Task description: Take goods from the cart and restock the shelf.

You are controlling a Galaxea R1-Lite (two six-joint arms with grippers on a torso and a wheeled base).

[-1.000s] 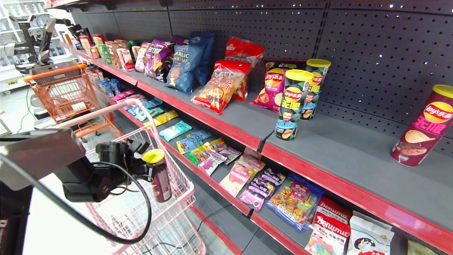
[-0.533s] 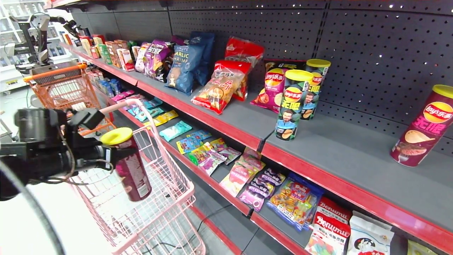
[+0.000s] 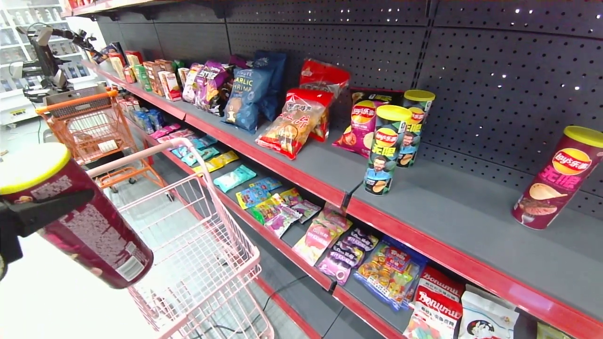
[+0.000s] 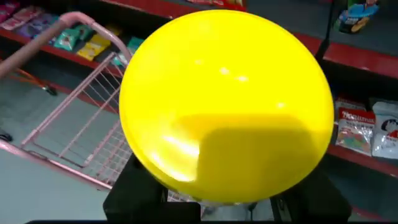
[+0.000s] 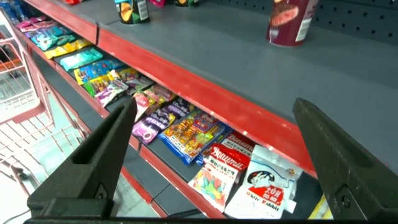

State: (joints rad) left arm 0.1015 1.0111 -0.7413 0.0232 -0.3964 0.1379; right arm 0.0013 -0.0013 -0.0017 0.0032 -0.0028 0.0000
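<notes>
Left gripper [image 4: 221, 202]: clamped on a maroon chip can [image 3: 80, 221] with a yellow lid [image 4: 227, 106]. One black finger [image 3: 47, 207] crosses the can's side just below the lid. In the left wrist view the lid faces the camera, with the dark fingers either side of the body beneath it. The can is held aloft and tilted, lid uppermost, at the near left, well apart from the shelf [image 3: 471, 226]. Its lower end overlaps the pink cart [image 3: 141, 154] in the head view.

Right gripper [image 5: 214, 165]: fingers [image 5: 93, 168] spread wide, gripping and touching nothing, facing the shelf's red front edge [image 5: 186, 74] and the snack packets [image 5: 186, 134] on the tier below.

On the grey shelf, a matching maroon can [image 3: 551, 181] stands at the far right. Two green-and-black cans [image 3: 384, 150] stand upright near the middle.
</notes>
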